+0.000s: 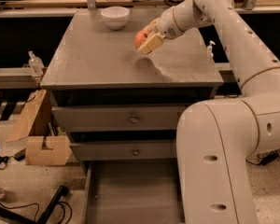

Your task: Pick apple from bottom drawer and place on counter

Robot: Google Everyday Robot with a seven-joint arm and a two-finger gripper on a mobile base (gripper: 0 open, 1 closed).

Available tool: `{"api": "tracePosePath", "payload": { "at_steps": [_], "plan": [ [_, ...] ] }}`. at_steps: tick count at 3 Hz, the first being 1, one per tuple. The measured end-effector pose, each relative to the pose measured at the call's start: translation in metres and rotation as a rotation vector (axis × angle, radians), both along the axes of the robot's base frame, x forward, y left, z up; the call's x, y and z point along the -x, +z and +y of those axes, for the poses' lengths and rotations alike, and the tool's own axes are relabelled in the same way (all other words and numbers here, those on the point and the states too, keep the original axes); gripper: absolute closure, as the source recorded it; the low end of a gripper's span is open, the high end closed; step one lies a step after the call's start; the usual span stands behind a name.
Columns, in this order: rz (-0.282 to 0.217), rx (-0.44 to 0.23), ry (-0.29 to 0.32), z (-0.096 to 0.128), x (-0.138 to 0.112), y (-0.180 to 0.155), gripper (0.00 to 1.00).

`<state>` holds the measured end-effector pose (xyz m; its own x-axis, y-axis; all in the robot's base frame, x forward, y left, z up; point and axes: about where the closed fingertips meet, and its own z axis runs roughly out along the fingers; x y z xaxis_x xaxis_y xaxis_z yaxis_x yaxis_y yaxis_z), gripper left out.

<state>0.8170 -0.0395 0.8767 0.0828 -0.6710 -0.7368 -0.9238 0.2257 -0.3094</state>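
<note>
Small red-orange apple [140,38] in tool [146,42] above counter [93,59]

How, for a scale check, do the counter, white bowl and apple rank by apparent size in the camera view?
1. counter, by far.
2. white bowl, though it sits farthest back.
3. apple, gripped in the end effector just above the counter, right of the bowl.

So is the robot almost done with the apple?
Almost. The apple is already out of the bottom drawer, whose floor is bare. Right now the pincer holds it just above the counter, near the white bowl. Left to do: lower it onto the counter and let go.
</note>
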Motion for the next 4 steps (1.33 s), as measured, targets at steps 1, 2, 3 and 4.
{"api": "tracePosePath", "payload": {
  "at_steps": [1, 2, 3, 4],
  "plan": [
    [0.005, 0.0, 0.003, 0.0024, -0.0004, -0.0032, 0.55],
    [0.009, 0.0, 0.007, 0.0054, -0.0009, -0.0062, 0.32],
    [0.013, 0.0, 0.01, 0.0085, -0.0013, -0.0092, 0.08],
    [0.016, 0.0, 0.013, 0.0105, -0.0016, -0.0112, 0.0]
  ]
}}
